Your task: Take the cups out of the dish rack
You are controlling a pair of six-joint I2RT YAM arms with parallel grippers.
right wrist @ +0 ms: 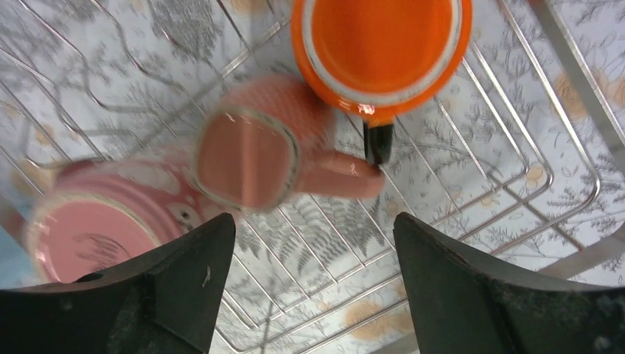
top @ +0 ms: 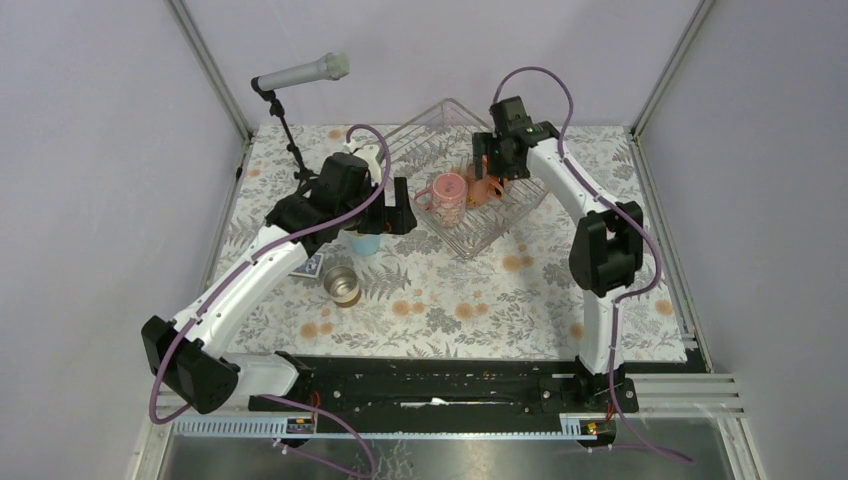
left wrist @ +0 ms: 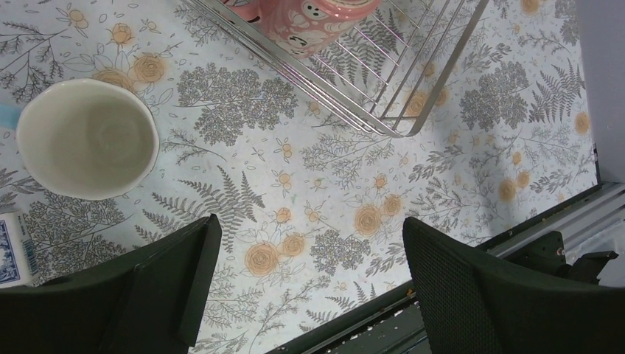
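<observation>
readable text: none in any view.
opaque dusty-pink mug (left wrist: 313,22): white printed figures with dark dot eyes on its wall, no letters; in the right wrist view a faint dark mark on its upturned base, too blurred to read.
small blue-and-white patterned box (left wrist: 12,249): ornamental print only, cropped, nothing legible.

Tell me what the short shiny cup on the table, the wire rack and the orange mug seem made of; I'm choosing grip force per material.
The short cup looks like polished bare metal, likely steel: silvery, with mirror-like reflections. The dish rack is thin, bright metal wire with a chrome-like sheen. The orange mug is glossy, so glazed ceramic or enamel; which one is unclear.
</observation>
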